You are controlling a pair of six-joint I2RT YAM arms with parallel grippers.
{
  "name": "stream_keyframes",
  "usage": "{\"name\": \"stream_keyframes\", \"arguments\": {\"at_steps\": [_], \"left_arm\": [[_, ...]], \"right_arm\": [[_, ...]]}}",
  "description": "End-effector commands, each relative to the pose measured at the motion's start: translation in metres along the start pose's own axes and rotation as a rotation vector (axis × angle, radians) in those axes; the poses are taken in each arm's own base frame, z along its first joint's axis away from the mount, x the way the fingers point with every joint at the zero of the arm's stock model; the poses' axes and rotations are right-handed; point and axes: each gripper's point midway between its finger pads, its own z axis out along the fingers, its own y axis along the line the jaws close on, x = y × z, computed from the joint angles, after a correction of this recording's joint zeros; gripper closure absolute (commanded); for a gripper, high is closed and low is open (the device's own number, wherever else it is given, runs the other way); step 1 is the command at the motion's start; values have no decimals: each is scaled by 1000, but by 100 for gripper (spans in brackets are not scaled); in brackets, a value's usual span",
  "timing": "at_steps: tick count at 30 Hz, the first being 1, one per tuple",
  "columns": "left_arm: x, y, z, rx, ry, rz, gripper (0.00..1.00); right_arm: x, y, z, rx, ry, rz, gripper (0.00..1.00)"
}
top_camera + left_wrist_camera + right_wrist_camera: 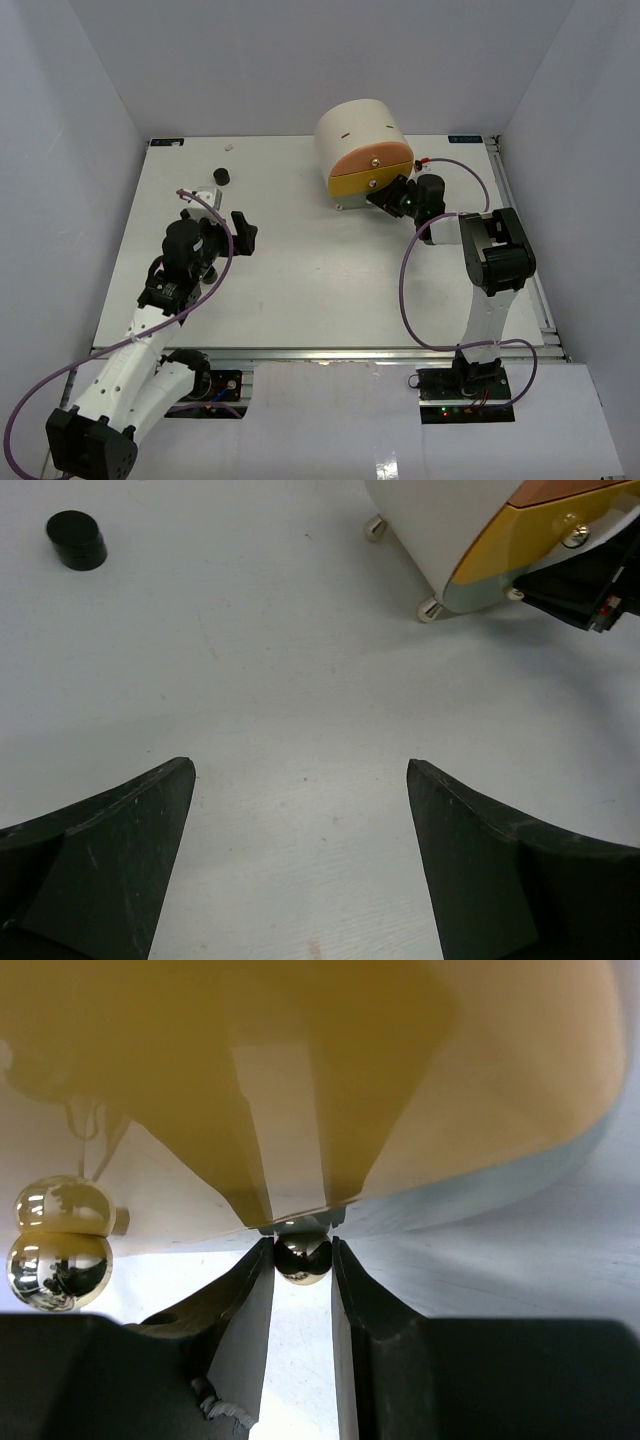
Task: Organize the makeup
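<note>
The only makeup showing is a small black jar (221,176) at the back left of the table, also at the upper left of the left wrist view (77,540), and another partly hidden by my left arm. My left gripper (222,215) hangs over bare table a little nearer than the back jar, open wide and empty (300,765). My right gripper (392,199) is at the front of the cream drawer box (358,128). It is shut (303,1250) on a shiny ball knob (303,1257) just under the yellow drawer front (300,1070).
The box has an orange drawer (372,160) above the yellow one (365,183) and stands on small gold ball feet (428,607). A tiny white object (229,147) lies near the back edge. White walls enclose the table on three sides.
</note>
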Motion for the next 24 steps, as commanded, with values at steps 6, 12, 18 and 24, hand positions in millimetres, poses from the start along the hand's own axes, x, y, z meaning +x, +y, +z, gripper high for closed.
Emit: {"name": "stream_keyframes", "arguments": {"at_steps": [6,12,18,24], "left_arm": [[4,-81,39,363,68,28,2],[-5,-144,117,444,-18,260,2],[-7,-170,177,440,-41,355,2],[-18,-174,210,359,-78,370,2]], "right_arm": [[-6,18,-15,-48,2,-81,86],[-4,23,-20,-58,28,-95,86],[3,24,-25,-70,43,-85,86],[11,19,-35,-62,57,-85,86]]}}
